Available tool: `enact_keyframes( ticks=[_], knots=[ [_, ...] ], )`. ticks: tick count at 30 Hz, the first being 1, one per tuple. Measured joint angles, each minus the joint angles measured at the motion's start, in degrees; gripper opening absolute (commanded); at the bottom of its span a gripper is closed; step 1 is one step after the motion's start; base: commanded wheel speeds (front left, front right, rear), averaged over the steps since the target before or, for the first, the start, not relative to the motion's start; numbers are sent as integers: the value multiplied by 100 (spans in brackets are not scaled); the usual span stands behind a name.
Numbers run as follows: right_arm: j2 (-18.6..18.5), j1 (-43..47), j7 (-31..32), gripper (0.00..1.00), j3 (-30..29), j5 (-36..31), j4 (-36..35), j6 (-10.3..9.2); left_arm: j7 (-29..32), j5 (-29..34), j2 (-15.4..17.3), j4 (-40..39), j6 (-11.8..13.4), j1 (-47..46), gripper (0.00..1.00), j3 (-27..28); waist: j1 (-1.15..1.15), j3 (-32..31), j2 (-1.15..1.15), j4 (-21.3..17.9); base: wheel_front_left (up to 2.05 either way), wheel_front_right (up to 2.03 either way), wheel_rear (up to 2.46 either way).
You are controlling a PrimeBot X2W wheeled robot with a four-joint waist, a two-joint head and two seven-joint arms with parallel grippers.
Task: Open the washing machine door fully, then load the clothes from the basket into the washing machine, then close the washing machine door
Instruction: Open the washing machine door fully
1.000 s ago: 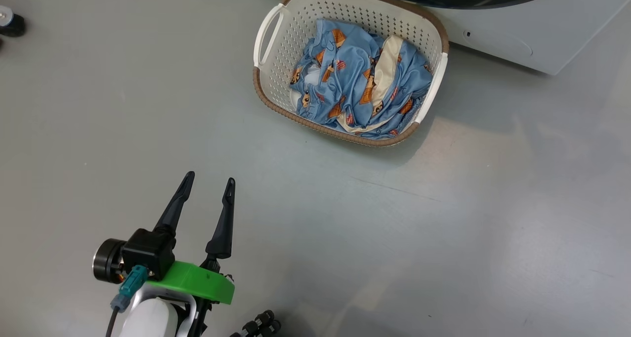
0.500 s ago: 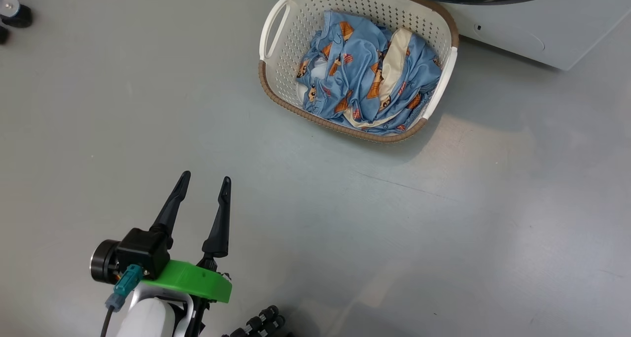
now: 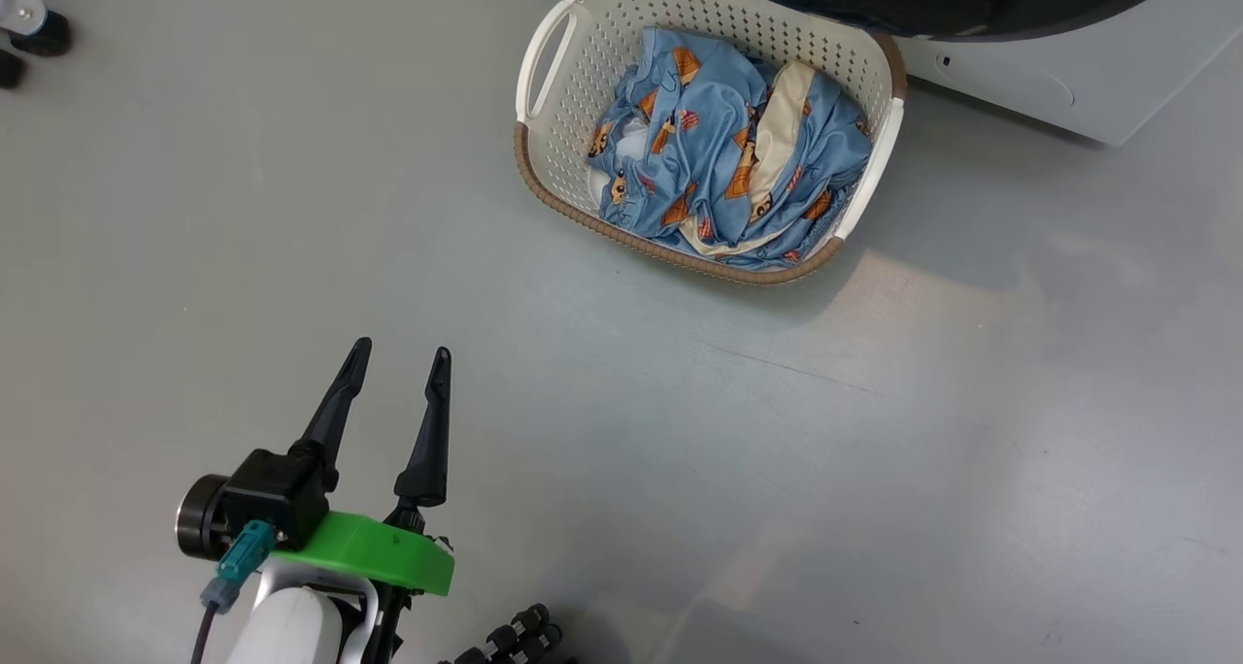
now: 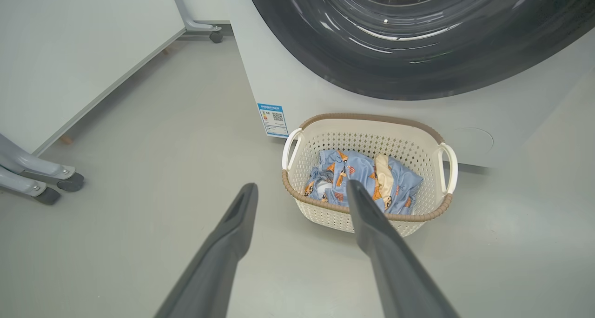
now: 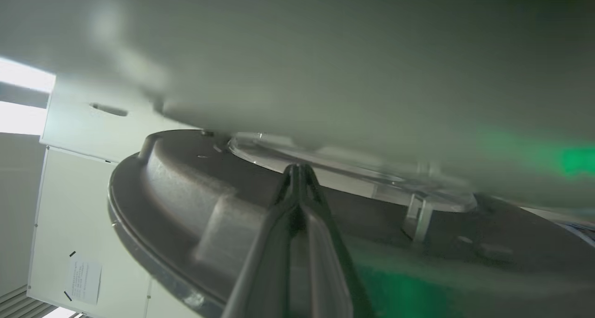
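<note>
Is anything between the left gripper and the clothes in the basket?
Nothing visible. Bare floor lies between the open left gripper and the basket, and the clothes lie uncovered inside it, behind its near wall.

The left gripper [image 3: 401, 349] hovers at lower left, jaws spread wide (pale forearm [image 3: 291, 630] beneath); the right gripper [image 5: 297, 170] is pinched closed.

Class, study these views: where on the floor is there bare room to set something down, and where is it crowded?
Free: the wide grey floor right of the left gripper, on the near side of the basket; also the stretch between the basket and the castors. Crowded: the basket, holding the clothes, sits close before the washing machine.
</note>
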Motion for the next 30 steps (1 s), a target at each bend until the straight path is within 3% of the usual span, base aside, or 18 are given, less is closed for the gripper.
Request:
enact_keyframes(
  ticks=[11, 18, 30],
  knots=[
    [18, 10, 365, 0, 315, -1, 18, 0, 0, 0, -4, -3, 0, -15, 100, 119, 0, -46, 0, -128, 0, 0, 0],
    [382, 146, 679, 0, 721, -2, -85, -1, 0, 0, -5, -1, -1, -30, 100, 148, 0, -155, 0, -285, 0, 0, 0],
    [616, 731, 953, 0, 1018, 1, -218, -9, 0, -63, -4, 96, 0, -41, 100, 121, 0, -565, 0, -461, 0, 0, 0]
  ],
)
